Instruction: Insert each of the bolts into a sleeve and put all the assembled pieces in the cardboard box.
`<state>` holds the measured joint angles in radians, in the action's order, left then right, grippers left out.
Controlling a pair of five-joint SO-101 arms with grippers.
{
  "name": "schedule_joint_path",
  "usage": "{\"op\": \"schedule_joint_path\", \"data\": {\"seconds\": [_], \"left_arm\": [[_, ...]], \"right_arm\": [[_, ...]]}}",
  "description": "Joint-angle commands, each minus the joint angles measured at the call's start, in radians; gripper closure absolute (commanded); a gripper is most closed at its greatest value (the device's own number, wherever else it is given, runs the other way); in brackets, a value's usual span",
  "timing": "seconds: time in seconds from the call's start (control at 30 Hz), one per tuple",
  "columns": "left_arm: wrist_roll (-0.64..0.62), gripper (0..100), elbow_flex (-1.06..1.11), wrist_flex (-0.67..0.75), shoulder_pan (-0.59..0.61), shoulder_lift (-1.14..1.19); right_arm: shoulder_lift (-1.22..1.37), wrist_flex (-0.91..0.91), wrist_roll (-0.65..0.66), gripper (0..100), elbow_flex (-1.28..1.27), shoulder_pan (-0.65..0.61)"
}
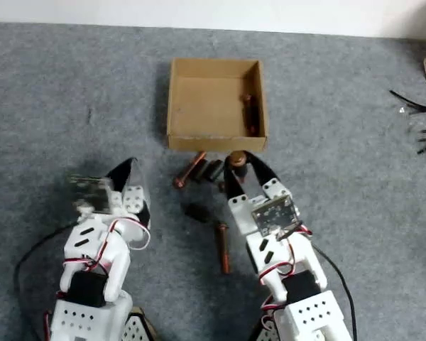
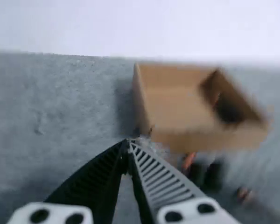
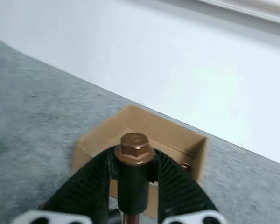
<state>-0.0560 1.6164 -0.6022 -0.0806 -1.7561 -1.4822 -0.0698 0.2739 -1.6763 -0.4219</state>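
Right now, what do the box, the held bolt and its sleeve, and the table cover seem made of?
Box: brown cardboard, matte, raw cut edges.
Bolt: metal, coppery sheen on the hex head.
Sleeve: smooth black, probably plastic or rubber.
Table cover: grey felt-like carpet, fuzzy texture.

Left end effector (image 2: 129, 147) pinched closed (tips touching); right end effector (image 3: 133, 163) clamps a sleeved bolt (image 3: 134, 148) upright.

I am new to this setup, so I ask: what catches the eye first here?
First, the right gripper clamping an upright sleeved bolt, copper head up, near the cardboard box. One finished piece lies inside the box along a side wall; loose bolts lie on the grey carpet before it.
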Motion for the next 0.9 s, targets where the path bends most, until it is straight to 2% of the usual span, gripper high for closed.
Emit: {"op": "schedule_joint_path", "data": {"seconds": [0.0, 0.13, 0.27, 0.53, 0.7, 0.87], "left_arm": [[0.158, 99, -0.022, -0.026, -0.016, 0.004], [0.161, 99, 0.010, -0.018, -0.021, 0.005], [0.163, 99, 0.081, 0.097, -0.015, 0.005], [0.164, 99, 0.084, 0.103, -0.015, 0.004], [0.164, 99, 0.084, 0.103, -0.015, 0.004], [0.164, 99, 0.084, 0.103, -0.015, 0.004]], "right_arm": [[0.016, 0.044, 0.003, 99.4, -0.035, 0.021], [0.196, 0.188, 0.003, 99.4, 0.225, 0.033], [0.510, 0.188, 0.002, 99.4, 0.519, 0.047], [1.251, 0.196, 0.000, 99.4, 1.173, 0.088], [1.643, 0.217, -0.132, 99.4, 1.543, 0.133], [1.943, 0.427, -0.169, 99.4, 1.919, 0.145]]}}
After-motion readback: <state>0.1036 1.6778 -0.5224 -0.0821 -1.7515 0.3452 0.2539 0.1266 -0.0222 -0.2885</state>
